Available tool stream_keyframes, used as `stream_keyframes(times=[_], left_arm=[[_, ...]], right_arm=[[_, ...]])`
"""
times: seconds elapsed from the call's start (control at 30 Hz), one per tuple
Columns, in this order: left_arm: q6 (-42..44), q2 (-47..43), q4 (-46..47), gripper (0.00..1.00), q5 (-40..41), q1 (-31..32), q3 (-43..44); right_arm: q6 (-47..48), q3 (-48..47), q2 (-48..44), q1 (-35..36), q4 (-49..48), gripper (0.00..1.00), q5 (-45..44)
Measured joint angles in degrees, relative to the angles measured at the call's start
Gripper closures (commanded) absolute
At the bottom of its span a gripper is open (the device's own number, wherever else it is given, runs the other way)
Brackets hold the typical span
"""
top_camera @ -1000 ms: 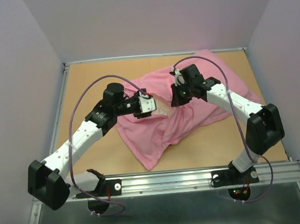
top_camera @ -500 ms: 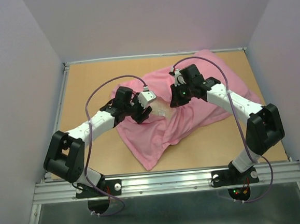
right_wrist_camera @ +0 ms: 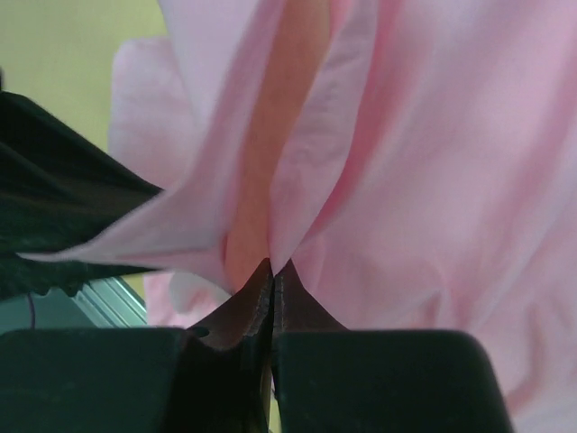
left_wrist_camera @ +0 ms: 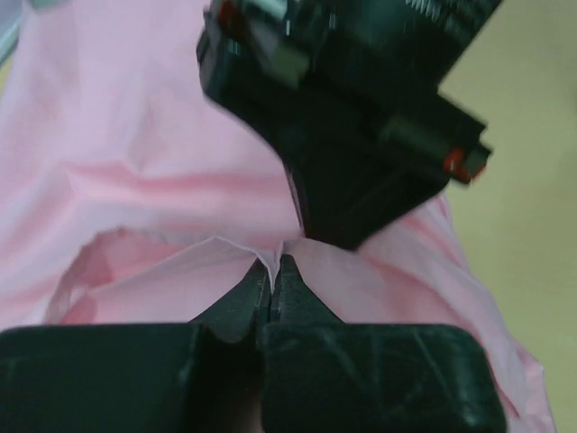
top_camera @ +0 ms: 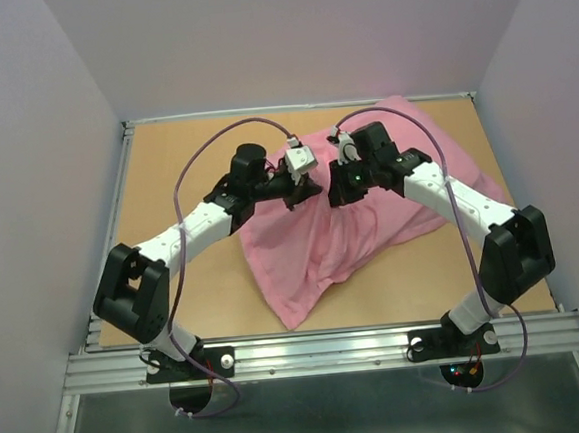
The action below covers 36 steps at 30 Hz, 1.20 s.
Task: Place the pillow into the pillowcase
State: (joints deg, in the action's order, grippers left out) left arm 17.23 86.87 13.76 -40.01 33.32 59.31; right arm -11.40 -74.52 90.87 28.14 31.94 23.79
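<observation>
The pink pillowcase (top_camera: 370,220) lies bunched across the middle and back right of the table, with a ridge of cloth pulled up between the two grippers. My left gripper (top_camera: 303,190) is shut on a thin fold of the pillowcase (left_wrist_camera: 135,180); in the left wrist view its tips (left_wrist_camera: 272,266) pinch a cloth edge. My right gripper (top_camera: 340,194) is shut on another fold of the pillowcase (right_wrist_camera: 433,180), its tips (right_wrist_camera: 272,268) closed on a crease. The two grippers stand close together. The pillow is hidden; no cream surface shows.
The tan tabletop (top_camera: 175,165) is walled in on the left, back and right. A metal rail (top_camera: 330,349) runs along the near edge by the arm bases. The right gripper's black body (left_wrist_camera: 361,135) fills the top of the left wrist view.
My left gripper has moved right and farther in, and has shut on a fold of the pillowcase. The cream patch seen earlier between the grippers is now covered by pink cloth. The right gripper stayed put.
</observation>
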Motion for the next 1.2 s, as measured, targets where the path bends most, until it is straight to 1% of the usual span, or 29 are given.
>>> stream_keyframes(times=[0.07, 0.13, 0.27, 0.3, 0.33, 0.37, 0.43, 0.53, 0.63, 0.67, 0.7, 0.77, 0.8, 0.83, 0.9, 1.0, 1.07, 1.13, 1.2], left_arm=[[-2.1, 3.7, 4.2, 1.00, -0.9, 1.3, 3.2], [-3.0, 7.4, 7.6, 1.00, -1.0, 2.0, 4.6], [-4.7, 13.8, 10.3, 1.00, 0.2, 2.0, 4.6], [-5.2, 14.7, 10.5, 0.85, 0.5, 1.9, 4.5], [-5.9, 15.5, 10.5, 0.74, 1.0, 1.6, 4.5], [-6.8, 16.2, 10.5, 0.57, 1.7, 1.0, 4.3], [-7.0, 15.9, 10.4, 0.50, 2.0, -0.1, 3.9], [-5.4, 12.1, 7.8, 0.44, 2.2, -2.3, 2.4], [-3.6, 6.8, 5.2, 0.43, 2.5, -3.7, 1.4], [-3.6, 3.0, 3.9, 0.43, 2.1, -4.3, 0.0], [-3.7, 1.1, 3.4, 0.43, 2.0, -4.7, -0.7], [-5.0, -5.9, 2.0, 0.42, 1.2, -6.3, -3.2], [-5.7, -8.1, 1.8, 0.39, 1.3, -6.9, -4.0], [-6.9, -11.6, 1.4, 0.34, 1.3, -8.1, -5.3], [-10.6, -16.9, 0.4, 0.30, 1.9, -10.8, -7.4], [-15.8, -20.5, -2.1, 0.28, 3.0, -14.7, -9.1], [-18.9, -20.7, -4.3, 0.27, 3.7, -17.8, -9.7], [-21.9, -20.2, -7.1, 0.26, 4.3, -21.7, -11.0], [-23.8, -19.6, -9.6, 0.26, 4.5, -24.7, -11.6]], right_arm=[[-0.7, -0.1, -0.4, -0.4, 0.0, 0.99, 0.5], [-1.8, -1.0, -0.8, -1.7, 0.3, 0.99, 0.9], [-3.2, -2.4, -1.8, -4.6, 0.2, 1.00, 1.6], [-3.4, -2.4, -2.2, -5.0, 0.2, 0.99, 1.7], [-3.7, -2.4, -2.6, -5.3, 0.2, 0.99, 1.9], [-3.9, -2.4, -3.1, -5.4, 0.2, 0.99, 2.2], [-4.0, -2.4, -3.6, -5.3, 0.2, 1.00, 2.7], [-4.0, -2.4, -4.0, -5.2, 0.2, 1.00, 3.1], [-4.0, -2.4, -4.0, -5.2, 0.2, 0.99, 3.6], [-3.9, -2.4, -4.0, -5.2, 0.2, 1.00, 4.4], [-3.8, -2.4, -4.0, -5.2, 0.2, 1.00, 5.4], [-3.8, -2.4, -4.0, -5.2, -0.2, 1.00, 7.8], [-3.8, -2.3, -4.0, -5.2, -0.5, 1.00, 9.2], [-3.9, -1.7, -4.1, -5.1, -2.1, 0.99, 11.1], [-4.1, 0.0, -4.3, -4.3, -4.4, 0.99, 13.8], [-4.0, 2.3, -3.9, -1.4, -7.0, 1.00, 15.0], [-3.8, 2.9, -2.0, 2.3, -8.2, 0.99, 15.1], [-3.7, 2.9, 2.9, 6.9, -10.6, 0.99, 14.5], [-3.8, 2.2, 7.9, 9.1, -11.5, 0.99, 13.4]])
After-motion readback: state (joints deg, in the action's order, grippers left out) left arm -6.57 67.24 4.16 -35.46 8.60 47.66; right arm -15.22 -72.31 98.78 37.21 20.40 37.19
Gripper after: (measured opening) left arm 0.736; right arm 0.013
